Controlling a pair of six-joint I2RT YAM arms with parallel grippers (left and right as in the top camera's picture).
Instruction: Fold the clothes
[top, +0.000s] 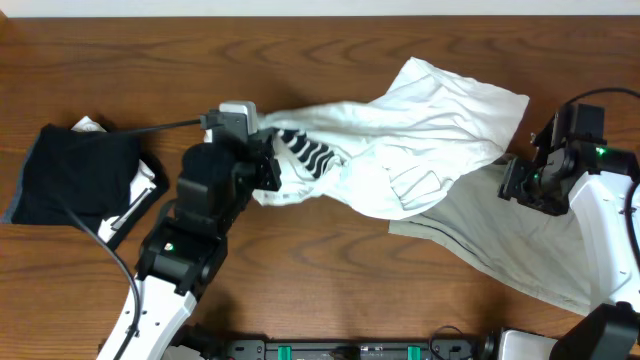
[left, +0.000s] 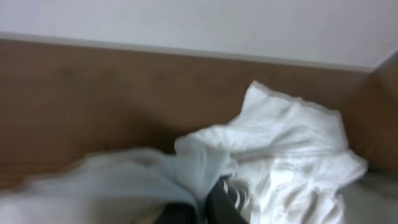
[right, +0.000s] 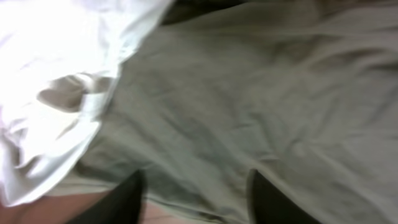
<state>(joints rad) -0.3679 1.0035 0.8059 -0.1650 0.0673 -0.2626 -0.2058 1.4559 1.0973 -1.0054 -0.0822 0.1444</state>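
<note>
White, crumpled T-shirt (top: 430, 120) over grey-beige garment (top: 520, 240)

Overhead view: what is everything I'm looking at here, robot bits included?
white T-shirt: one, white with a black striped print, crumpled across the middle of the table, lapping over the grey-beige garment
grey-beige garment: one, grey-beige, spread at the right, partly under the T-shirt
dark cloth: one, black or navy, lying at the left
white pieces: two showing, white, poking out from under the dark cloth; I cannot tell what they are
table: one, brown wood
left gripper: one, black, shut on the T-shirt's left end
right gripper: one, black, fingers apart over the grey-beige garment
</note>
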